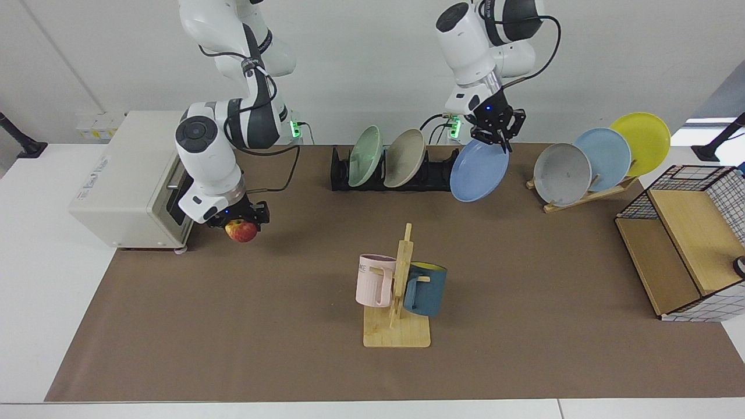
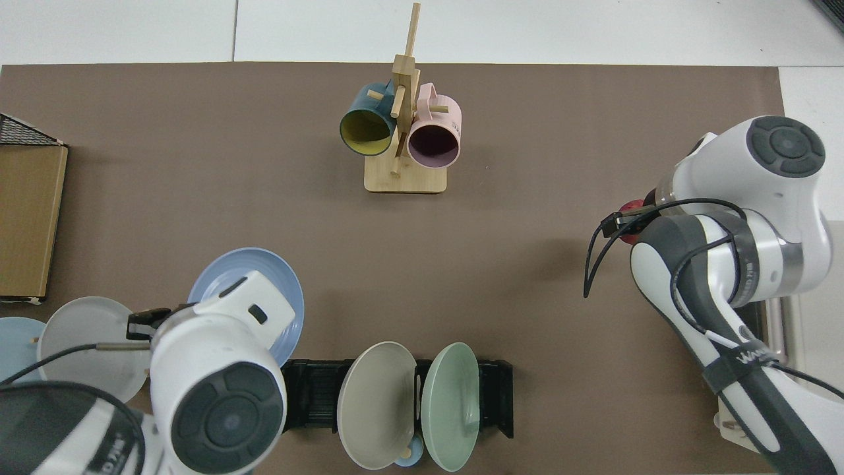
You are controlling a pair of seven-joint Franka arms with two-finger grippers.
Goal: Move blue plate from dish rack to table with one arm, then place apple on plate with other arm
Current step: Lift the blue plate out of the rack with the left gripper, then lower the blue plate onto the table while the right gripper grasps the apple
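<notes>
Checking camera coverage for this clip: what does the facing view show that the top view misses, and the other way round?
Facing only: the yellow plate.
Top only: a clear look down into the mugs' open mouths.
Both: the blue plate held by the left gripper, clear of the rack, the apple in the right gripper, two plates left in the rack.

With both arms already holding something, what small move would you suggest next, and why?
Probably lower the blue plate onto open table: the left end effector holds its rim clear of the dish rack, and the right end effector holds the apple aloft, needing a landing spot.
</notes>
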